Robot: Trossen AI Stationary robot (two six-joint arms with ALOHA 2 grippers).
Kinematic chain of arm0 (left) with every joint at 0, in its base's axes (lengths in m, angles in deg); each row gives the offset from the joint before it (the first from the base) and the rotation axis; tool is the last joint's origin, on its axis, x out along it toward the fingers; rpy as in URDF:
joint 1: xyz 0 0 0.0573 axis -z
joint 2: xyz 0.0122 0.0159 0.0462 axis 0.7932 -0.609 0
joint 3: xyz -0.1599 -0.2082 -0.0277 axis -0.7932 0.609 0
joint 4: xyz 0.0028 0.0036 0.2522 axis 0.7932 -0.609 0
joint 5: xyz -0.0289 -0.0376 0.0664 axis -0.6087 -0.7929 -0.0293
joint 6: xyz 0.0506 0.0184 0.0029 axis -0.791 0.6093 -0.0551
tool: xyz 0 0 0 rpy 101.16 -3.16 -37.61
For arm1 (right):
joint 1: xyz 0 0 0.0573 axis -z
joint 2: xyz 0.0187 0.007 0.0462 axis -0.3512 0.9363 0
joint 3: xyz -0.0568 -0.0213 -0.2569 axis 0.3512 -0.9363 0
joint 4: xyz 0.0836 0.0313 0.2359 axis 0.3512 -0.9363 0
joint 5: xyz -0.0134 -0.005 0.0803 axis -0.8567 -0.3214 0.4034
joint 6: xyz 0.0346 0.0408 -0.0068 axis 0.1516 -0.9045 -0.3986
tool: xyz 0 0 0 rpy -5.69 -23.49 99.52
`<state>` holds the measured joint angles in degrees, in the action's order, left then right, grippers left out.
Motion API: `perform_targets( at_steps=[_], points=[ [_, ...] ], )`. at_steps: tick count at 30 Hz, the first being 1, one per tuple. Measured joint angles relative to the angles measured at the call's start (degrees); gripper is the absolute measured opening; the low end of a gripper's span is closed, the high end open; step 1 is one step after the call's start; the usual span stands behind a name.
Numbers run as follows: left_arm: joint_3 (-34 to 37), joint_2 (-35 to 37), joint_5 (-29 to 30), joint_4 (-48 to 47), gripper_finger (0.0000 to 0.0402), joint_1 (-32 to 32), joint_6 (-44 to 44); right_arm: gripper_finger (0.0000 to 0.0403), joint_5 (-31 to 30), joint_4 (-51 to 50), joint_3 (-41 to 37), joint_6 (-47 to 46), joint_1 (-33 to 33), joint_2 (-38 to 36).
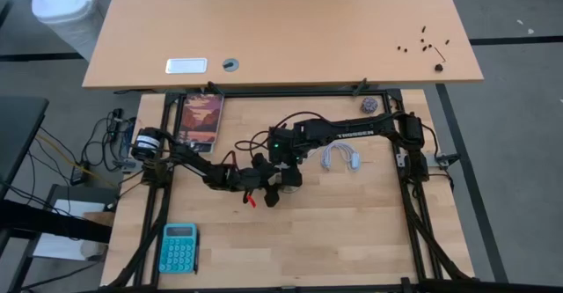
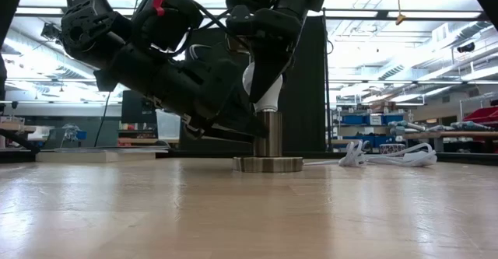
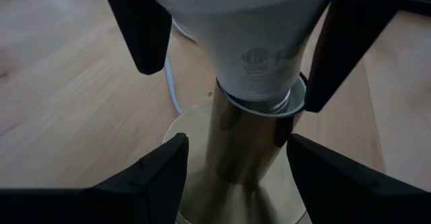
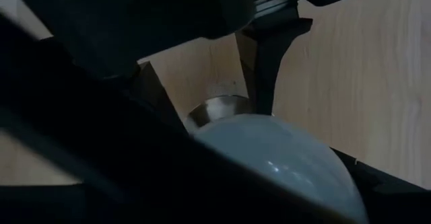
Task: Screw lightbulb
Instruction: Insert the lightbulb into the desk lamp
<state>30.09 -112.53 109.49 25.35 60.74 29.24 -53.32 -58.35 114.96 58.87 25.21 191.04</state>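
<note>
The white lightbulb (image 3: 249, 29) stands upright with its base in the top of a brass socket post (image 3: 246, 143), which rises from a round disc (image 2: 268, 164) on the table. My right gripper (image 3: 229, 83) comes from above and is part open around the bulb. My left gripper (image 3: 236, 167) reaches in low from the table's left, shut on the post below the bulb. In the high view both grippers (image 1: 266, 190) (image 1: 286, 177) meet at the table's middle and hide the bulb. My left gripper has the socket's brass post (image 3: 219, 160) between its two fingers, low down near the flared foot. The fingers come nearly level from the table's left and lie across the upright post. The disc stays flat on the table. My right gripper has the bulb's wide white part (image 3: 175, 12) between its two fingers (image 3: 141, 29), one on each side. The fingers slant steeply down from above. The bulb stands upright with its neck (image 3: 259, 96) in the socket's top.
A coiled white cord (image 1: 343, 159) lies right of the socket and shows in the low view (image 2: 389, 156). A teal calculator (image 1: 179, 247) sits at the near left, a picture book (image 1: 201, 119) at the far left, a small purplish ball (image 1: 369, 105) at the far right.
</note>
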Motion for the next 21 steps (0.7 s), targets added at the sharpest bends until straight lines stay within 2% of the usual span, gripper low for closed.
perform_targets(
  at_steps=[7,13,16,21],
  points=[
    [0.0,0.0,0.1,0.0,0.0255,0.0,0.0,0.0279,0.9,-0.9,0.0,3.2,0.0,0.0],
    [0.0,0.0,0.0,0.0,0.0255,0.0,0.0,0.0250,2.7,-2.9,0.0,10.3,0.0,0.0],
    [0.0,0.0,0.1,-0.1,0.0255,0.0,0.0,0.0250,2.8,-3.0,0.0,13.8,-0.1,0.0],
    [0.0,0.0,0.1,-0.1,0.0255,0.0,0.0,0.0281,2.4,-3.0,0.0,21.3,-1.0,-0.1]
  ],
)
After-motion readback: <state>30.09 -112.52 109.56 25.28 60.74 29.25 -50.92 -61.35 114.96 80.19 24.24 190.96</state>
